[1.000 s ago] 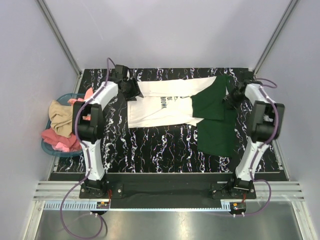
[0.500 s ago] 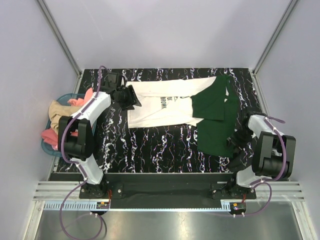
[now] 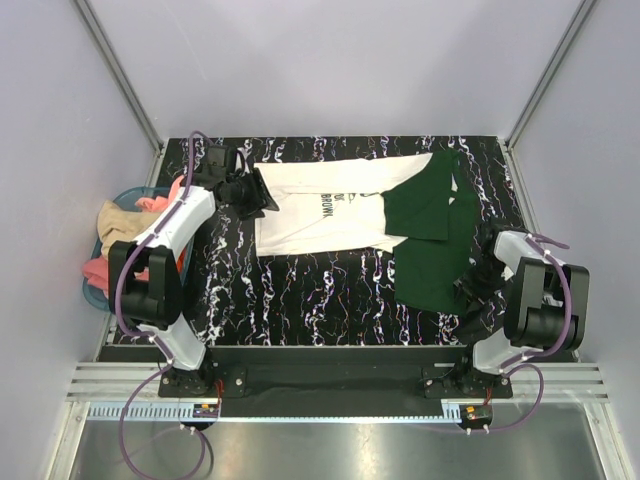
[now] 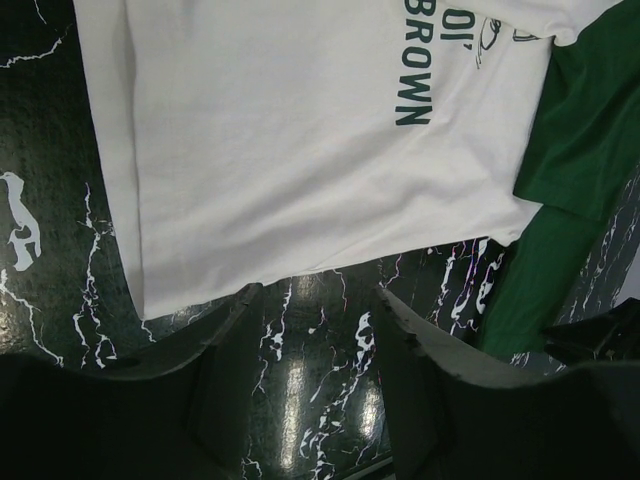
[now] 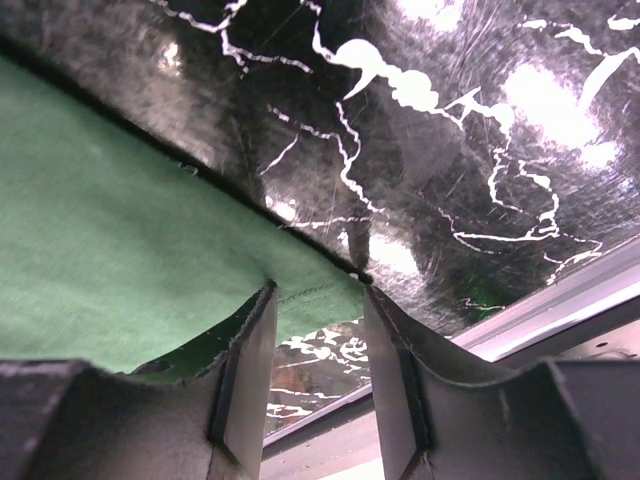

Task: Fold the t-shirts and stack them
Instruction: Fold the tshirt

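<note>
Tabletop (image 3: 300,290) was black marble-look with white veining, glossy, with bright glare spots in the right wrist view. Pale lilac walls (image 3: 330,70) on three sides, metal frame posts (image 3: 120,80) in the back corners. A grooved aluminium rail (image 3: 330,385) ran along the near edge, with both arm bases bolted just behind it. A blue basket (image 3: 128,194) sat off the tabletop's left edge, holding a tan cloth (image 3: 122,235) and pink cloth (image 3: 110,275).

The cream t-shirt (image 3: 320,210) lay flat at back centre with dark lettering (image 4: 410,85) reading "BROWN". The green t-shirt (image 3: 435,250) lay just right of it, running toward the near right. The two overlapped at the cream shirt's right side; which was on top could not be told.

The left arm (image 3: 175,225) reached to the back left. Left jaws were partly open and empty, over bare tabletop just beside the cream shirt's left edge. The right arm (image 3: 535,290) was folded low at the right edge. Right jaws were parted a little, with the green shirt's hem corner lying in the gap; no pinch showed.

Hard to make out:
- Lettering above "BROWN" was cut off at the left wrist frame edge.
- The green shirt's sleeves and collar were unclear from the top view, dark on dark.
- From above, the right jaws were mostly lost against the dark cloth.
- Part of the basket was hidden by the left arm.
- The cloths in the basket were bunched, so their type was unclear.
</note>
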Robot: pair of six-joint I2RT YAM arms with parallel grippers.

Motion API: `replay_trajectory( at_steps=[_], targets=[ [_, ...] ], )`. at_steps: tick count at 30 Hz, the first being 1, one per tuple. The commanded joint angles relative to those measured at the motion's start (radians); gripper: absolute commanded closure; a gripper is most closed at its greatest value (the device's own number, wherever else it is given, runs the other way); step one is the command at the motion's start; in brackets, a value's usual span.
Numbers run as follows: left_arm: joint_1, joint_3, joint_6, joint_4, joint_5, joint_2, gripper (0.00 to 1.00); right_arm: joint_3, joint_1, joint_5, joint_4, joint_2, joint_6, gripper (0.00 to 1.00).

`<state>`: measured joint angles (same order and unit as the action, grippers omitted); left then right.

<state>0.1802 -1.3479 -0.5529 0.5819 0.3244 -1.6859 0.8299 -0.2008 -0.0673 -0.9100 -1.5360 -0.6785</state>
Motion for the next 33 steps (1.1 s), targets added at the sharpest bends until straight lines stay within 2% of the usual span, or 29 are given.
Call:
replay_trajectory(
  at_steps=[1, 4, 6, 7, 8, 9, 10, 16, 21, 28, 33],
  targets=[
    [-0.007, 0.013, 0.021, -0.013, -0.022, 0.034, 0.48, -0.005, 0.001, -0.048, 0.026, -0.021, -0.018, 0.52],
    [-0.005, 0.039, 0.044, -0.014, -0.045, 0.051, 0.48, -0.017, 0.006, -0.038, 0.055, -0.039, -0.026, 0.52],
    [-0.005, 0.052, 0.062, -0.007, -0.057, 0.058, 0.48, -0.025, 0.006, -0.038, 0.066, -0.029, -0.026, 0.58],
    [-0.005, 0.067, 0.070, -0.001, -0.077, 0.061, 0.48, -0.028, 0.006, -0.045, 0.071, -0.024, -0.026, 0.65],
    [-0.005, 0.075, 0.083, 0.015, -0.091, 0.066, 0.48, -0.034, 0.006, -0.048, 0.069, -0.018, -0.024, 0.86],
    [-0.005, 0.094, 0.090, 0.030, -0.116, 0.074, 0.49, -0.035, 0.006, -0.051, 0.066, 0.003, -0.026, 0.97],
    [-0.005, 0.108, 0.093, 0.030, -0.129, 0.080, 0.49, -0.034, 0.006, -0.048, 0.063, 0.019, -0.026, 1.00],
    [0.018, 0.228, 0.094, 0.035, -0.198, 0.123, 0.49, -0.015, 0.006, 0.061, 0.054, 0.203, -0.049, 1.00],
    [0.016, 0.259, 0.064, 0.035, -0.229, 0.126, 0.49, 0.051, 0.006, 0.158, 0.057, 0.309, -0.059, 1.00],
    [0.033, 0.224, 0.099, -0.007, -0.232, 0.049, 0.46, 0.011, 0.006, 0.230, 0.117, 0.315, -0.018, 1.00],
    [0.062, 0.225, 0.129, -0.011, -0.254, -0.015, 0.46, 0.024, 0.006, 0.221, 0.123, 0.333, 0.000, 1.00]
  ],
)
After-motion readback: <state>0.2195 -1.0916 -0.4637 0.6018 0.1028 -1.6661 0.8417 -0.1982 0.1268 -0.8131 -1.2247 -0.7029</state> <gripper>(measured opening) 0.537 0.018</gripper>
